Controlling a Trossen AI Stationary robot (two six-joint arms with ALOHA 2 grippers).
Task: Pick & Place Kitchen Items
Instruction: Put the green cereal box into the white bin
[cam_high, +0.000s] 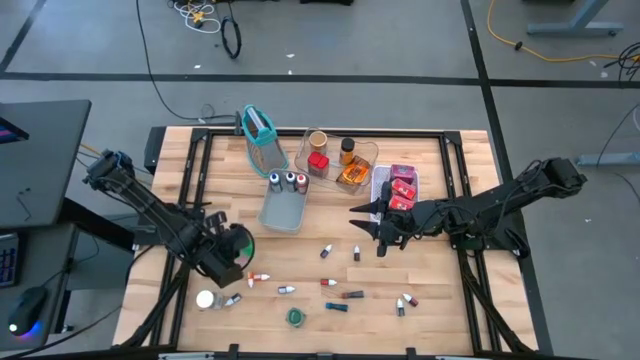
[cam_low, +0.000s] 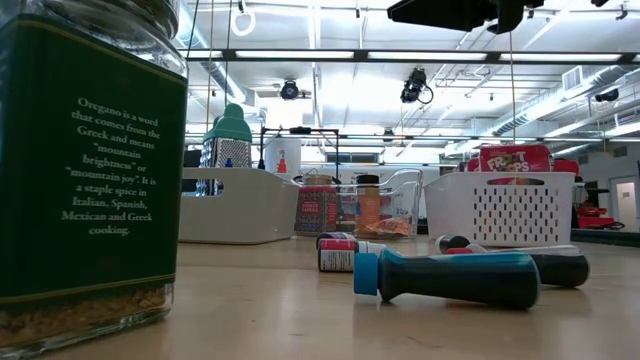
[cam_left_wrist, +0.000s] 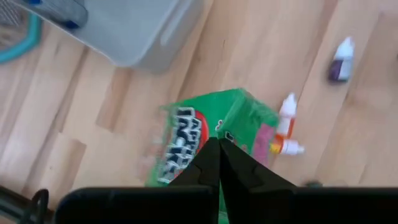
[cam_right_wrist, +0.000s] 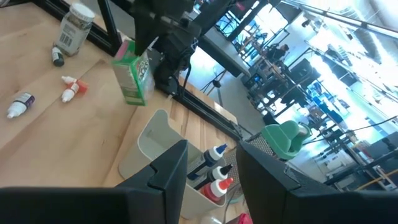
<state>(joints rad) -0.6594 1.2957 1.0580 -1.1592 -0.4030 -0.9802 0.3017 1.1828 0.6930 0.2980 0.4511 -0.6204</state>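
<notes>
A wooden table is holding a scatter of small kitchen items, and two dark robot arms are working over it. The left gripper (cam_left_wrist: 219, 163) is hanging above the near left part of the table with its two fingers pressed together on the top edge of a green packet (cam_left_wrist: 208, 134), pinching it so that the packet is dangling clear of the wood; the right wrist view is showing the same green packet (cam_right_wrist: 134, 74) lifted above the tabletop under that arm. Judging from this, the left arm is carrying the packet off for sorting, probably toward the grey tray (cam_high: 283, 208) standing just ahead of it, which is already holding three small capped bottles (cam_high: 288, 181). Tiny white-capped vials (cam_left_wrist: 287, 118) are lying loose on the wood under and beside the packet, not yet collected. The right gripper (cam_high: 380, 240) is hovering over the middle of the table, near the white basket (cam_high: 383, 183) that is holding red packets (cam_high: 403, 186); its fingers are standing apart with nothing between them, so it appears to be waiting. A clear tray (cam_high: 362, 152) at the far side is keeping an amber jar (cam_high: 347, 150) and a red-capped jar (cam_high: 318, 163) together. A white-lidded jar (cam_high: 205, 299) and a green lid (cam_high: 296, 317) are sitting at the near edge.
</notes>
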